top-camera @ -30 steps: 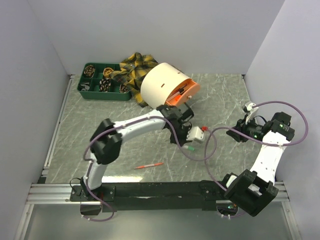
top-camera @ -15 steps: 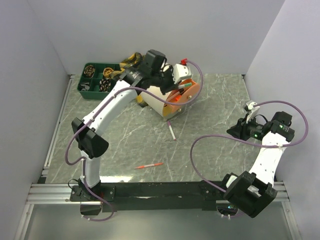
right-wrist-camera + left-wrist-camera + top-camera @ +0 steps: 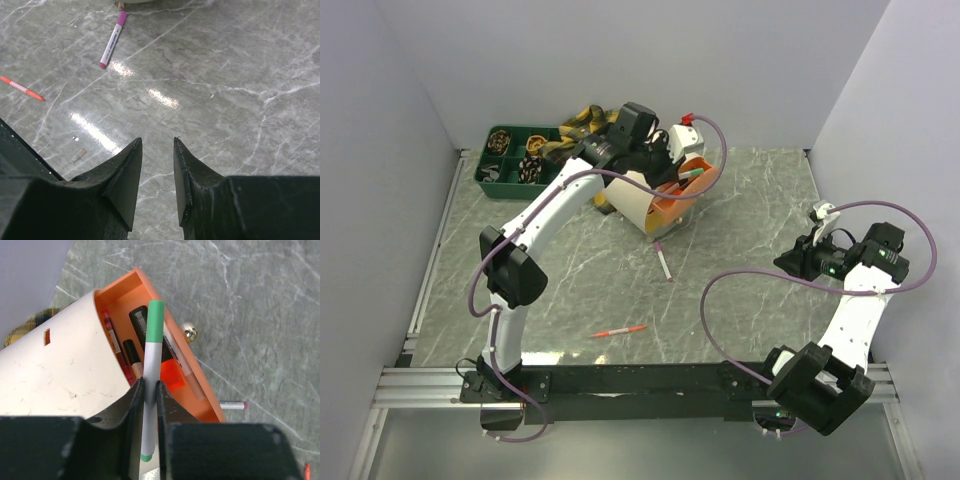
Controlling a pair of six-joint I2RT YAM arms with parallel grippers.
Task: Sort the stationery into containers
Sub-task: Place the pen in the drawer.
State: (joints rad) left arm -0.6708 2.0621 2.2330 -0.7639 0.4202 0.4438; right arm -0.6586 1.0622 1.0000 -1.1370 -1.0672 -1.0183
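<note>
My left gripper (image 3: 149, 385) is shut on a white marker with a green cap (image 3: 152, 350) and holds it over the mouth of the cream drum (image 3: 65, 360), which lies on its side. The drum's orange inner tray (image 3: 125, 282) holds a black highlighter with an orange cap (image 3: 138, 319) and other pens. In the top view the left gripper (image 3: 682, 175) is at the drum's opening (image 3: 688, 195). A white marker with a pink cap (image 3: 664, 265) and a thin red pen (image 3: 619, 330) lie on the table. My right gripper (image 3: 157, 142) is open and empty above bare table.
The dark green divided tray (image 3: 505, 190) stands at the back left, with the plaid cloth (image 3: 582, 135) between it and the drum. A small gold knob (image 3: 189, 332) sticks out beside the orange tray. Walls close in the table at the back and on both sides.
My left arm has swung from the table's middle up to the drum's opening, carrying the green-capped marker. The right arm has not moved.
</note>
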